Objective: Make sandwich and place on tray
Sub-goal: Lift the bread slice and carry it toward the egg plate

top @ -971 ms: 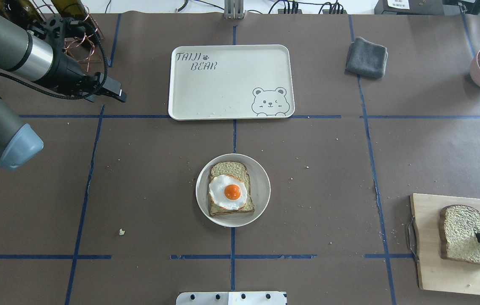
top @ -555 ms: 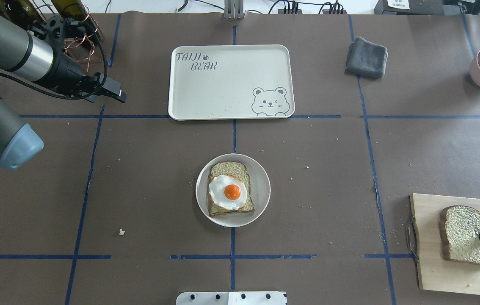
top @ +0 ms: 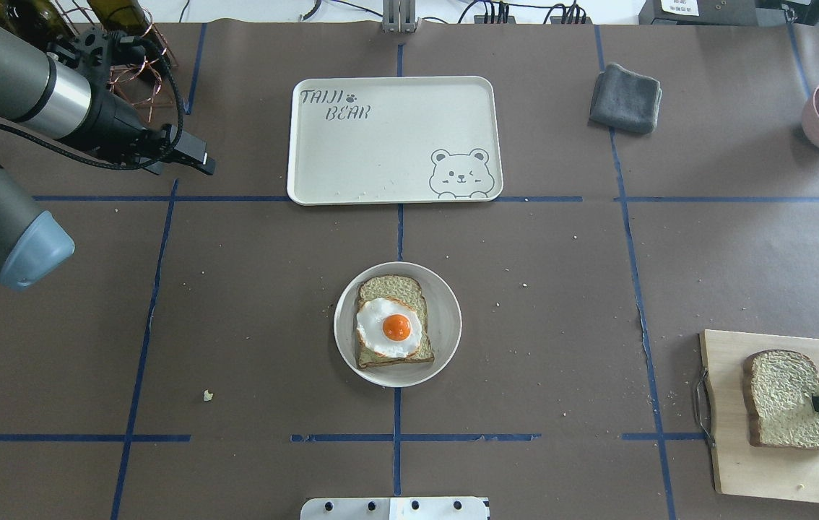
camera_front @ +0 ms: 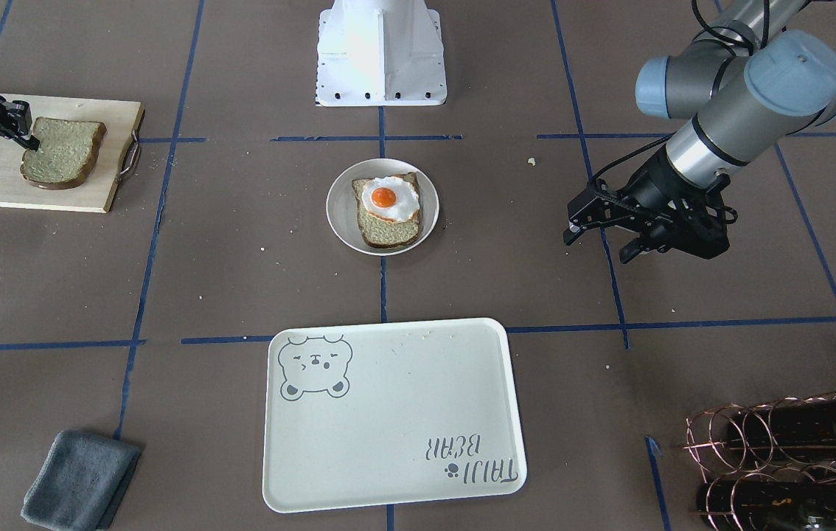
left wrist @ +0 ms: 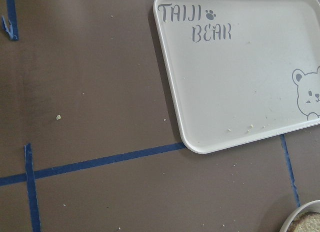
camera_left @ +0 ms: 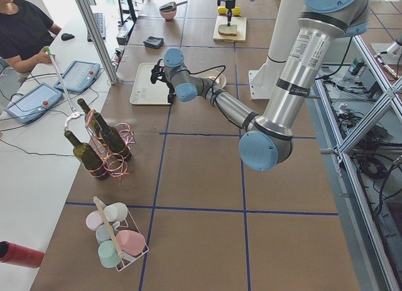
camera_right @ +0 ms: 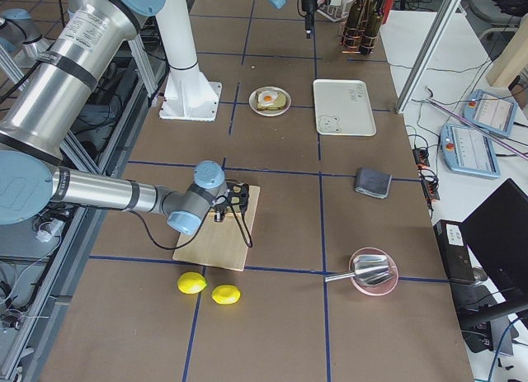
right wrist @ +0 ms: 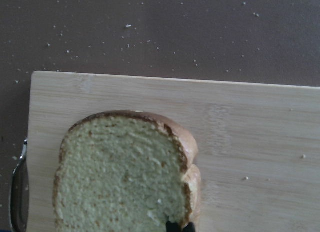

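Pinching bread slice [top: 781, 397] edge, right claw [top: 818, 402]

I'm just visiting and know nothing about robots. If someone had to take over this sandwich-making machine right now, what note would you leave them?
The left gripper is open and empty, hovering off to the side of the tray.
The right gripper is shut on the edge of the second bread slice, at the cutting board.
Done: the first bread slice lies on the round plate with the fried egg on top.
Left: carry the second slice over onto the egg, then move the finished sandwich to the tray, which holds only crumbs.
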Tool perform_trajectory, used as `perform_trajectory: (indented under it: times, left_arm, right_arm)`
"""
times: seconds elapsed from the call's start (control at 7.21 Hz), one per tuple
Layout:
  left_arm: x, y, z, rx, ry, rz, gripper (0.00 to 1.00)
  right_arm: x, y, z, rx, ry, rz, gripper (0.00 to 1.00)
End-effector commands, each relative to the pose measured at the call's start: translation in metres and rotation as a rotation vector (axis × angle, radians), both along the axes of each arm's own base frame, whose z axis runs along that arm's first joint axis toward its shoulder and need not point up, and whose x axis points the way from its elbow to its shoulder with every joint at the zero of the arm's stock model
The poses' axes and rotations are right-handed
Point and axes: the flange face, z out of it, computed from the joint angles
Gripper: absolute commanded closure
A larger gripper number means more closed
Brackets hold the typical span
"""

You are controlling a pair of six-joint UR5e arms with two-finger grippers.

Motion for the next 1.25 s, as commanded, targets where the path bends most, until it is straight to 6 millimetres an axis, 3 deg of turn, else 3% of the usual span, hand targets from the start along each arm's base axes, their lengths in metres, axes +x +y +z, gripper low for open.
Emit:
perform_trajectory:
  times: [0.0,0.14,0.42,0.83,1.11]
  left_arm:
    - [0.000,0.000,0.000,0.000,0.000,0.000,0.00]
    - [0.000,0.000,0.000,0.000,0.000,0.000,0.00]
    - [0.001,0.000,0.002,-0.005,-0.003,0.001,0.00]
    - [0.002,-0.001,0.005,-0.012,-0.005,0.000,0.00]
    - [0.003,-0.003,0.009,-0.019,-0.012,-0.003,0.00]
  right_arm:
    - [0.019,-0.008,-0.015,0.025,-0.081,0.040,1.00]
    - [0.029,-0.018,-0.033,0.028,-0.131,0.058,1.00]
    - [0.020,-0.051,-0.082,0.020,-0.257,0.084,1.00]
    - [-0.045,-0.140,-0.193,0.016,-0.424,0.117,1.00]
    - [-0.141,-0.181,-0.287,0.006,-0.419,0.058,1.00]
